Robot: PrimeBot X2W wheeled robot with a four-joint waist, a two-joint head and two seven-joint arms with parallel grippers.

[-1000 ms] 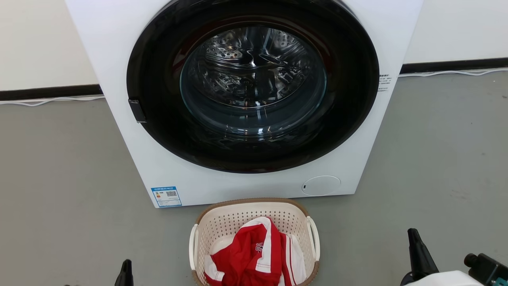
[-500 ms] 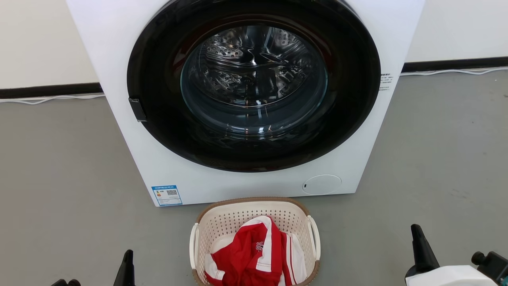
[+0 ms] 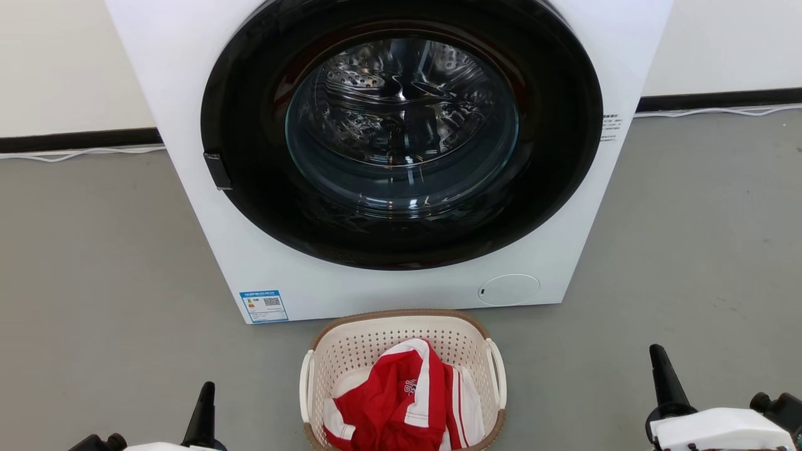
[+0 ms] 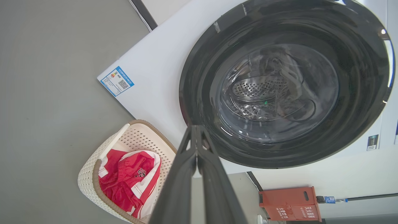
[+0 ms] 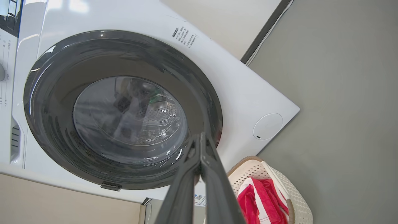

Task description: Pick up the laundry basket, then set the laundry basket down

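Laundry basket (image 3: 366,351) on the floor, ungripped, between two closed grippers.
It sits on the grey floor (image 3: 94,282) just in front of the washer (image 3: 376,291) with a red-and-white garment (image 3: 401,401) inside, well apart from both grippers. The left gripper (image 3: 206,393) and the right gripper (image 3: 658,362) have their fingers pressed together and hold nothing. To lift it well, both should probably open, move inward to the white loop handles (image 3: 305,385) at matching height, and close evenly so the basket rises level.

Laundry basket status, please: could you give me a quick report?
Shut and empty: left gripper, right gripper. Untouched laundry basket on floor before washer, red garment inside. Nothing blocking its handles.
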